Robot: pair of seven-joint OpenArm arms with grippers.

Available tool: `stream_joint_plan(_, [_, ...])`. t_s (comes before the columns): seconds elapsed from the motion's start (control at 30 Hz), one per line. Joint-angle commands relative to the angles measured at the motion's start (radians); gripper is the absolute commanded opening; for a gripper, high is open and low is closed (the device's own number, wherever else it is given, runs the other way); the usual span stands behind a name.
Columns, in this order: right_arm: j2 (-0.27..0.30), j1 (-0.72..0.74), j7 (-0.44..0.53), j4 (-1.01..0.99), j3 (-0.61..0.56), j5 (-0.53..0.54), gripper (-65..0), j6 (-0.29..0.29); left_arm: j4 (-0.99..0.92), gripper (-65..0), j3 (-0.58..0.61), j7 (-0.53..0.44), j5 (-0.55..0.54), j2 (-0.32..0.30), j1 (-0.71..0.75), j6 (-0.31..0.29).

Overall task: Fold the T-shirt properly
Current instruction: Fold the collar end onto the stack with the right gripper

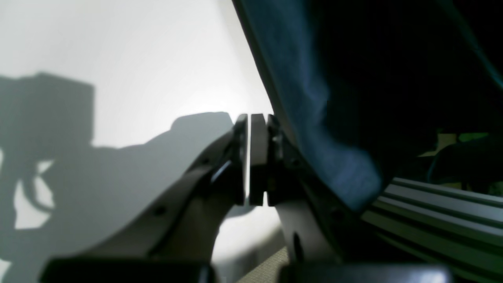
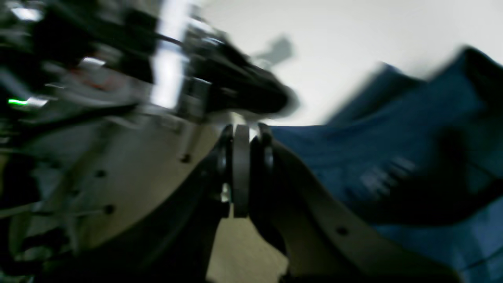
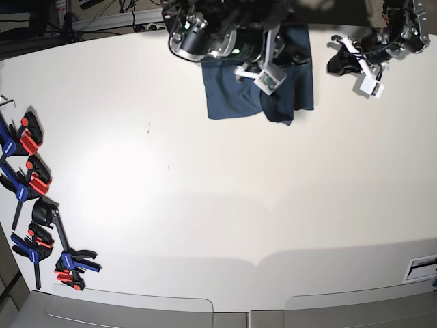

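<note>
Overhead, table [image 3: 205, 225]: white, T-shirt [image 3: 232, 96] bunched far side.
Clamps [image 3: 31, 205]: left edge.
Left fingers [image 1: 250, 159]: closed, empty.
Right fingers [image 2: 240, 169]: closed; hold unclear.

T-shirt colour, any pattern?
Plain dark navy blue T-shirt, no pattern visible. Base view shows it best.

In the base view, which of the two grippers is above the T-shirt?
The right gripper, on that view's left: it overlaps the navy T-shirt. The left gripper is apart from it, over bare white table.
</note>
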Motion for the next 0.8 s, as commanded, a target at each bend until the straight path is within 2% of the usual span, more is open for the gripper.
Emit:
stream_joint_plan(0.0, [-0.009,0.002,0.023,0.015,-0.018,0.034,-65.0,0.027,0.015,-65.0,-0.005,-0.02,-0.023,-0.011,0.0,-0.009])
stream_joint_plan(0.1, [-0.009,0.002,0.024,0.015,-0.048,0.048,-65.0,0.053,0.015,-65.0,-0.005,-0.021,-0.023,-0.011,0.0,-0.009])
stream_joint_plan(0.23, [-0.009,0.002,0.023,0.015,-0.055,0.047,-65.0,0.053,0.015,-65.0,-0.005,-0.02,-0.023,-0.011,0.0,-0.009])
stream_joint_plan(0.33, [-0.009,0.002,0.023,0.015,-0.055,0.047,-50.3,0.053,0.015,-65.0,-0.005,-0.021,-0.023,-0.011,0.0,-0.009])
stream_joint_plan(0.4, [-0.009,0.002,0.024,0.015,-0.055,0.047,-44.4,0.053,0.015,-65.0,-0.005,-0.023,-0.023,-0.012,0.0,-0.009])
stream_joint_plan(0.63, [-0.008,0.018,0.023,0.016,-0.055,0.034,-44.1,0.054,0.016,-65.0,-0.005,-0.04,-0.023,-0.029,-0.019,-0.009])
stream_joint_plan(0.77, [-0.008,0.05,0.026,0.016,-0.053,-0.075,-44.2,0.053,0.016,-65.0,-0.007,-0.069,-0.027,-0.068,-0.027,-0.009])
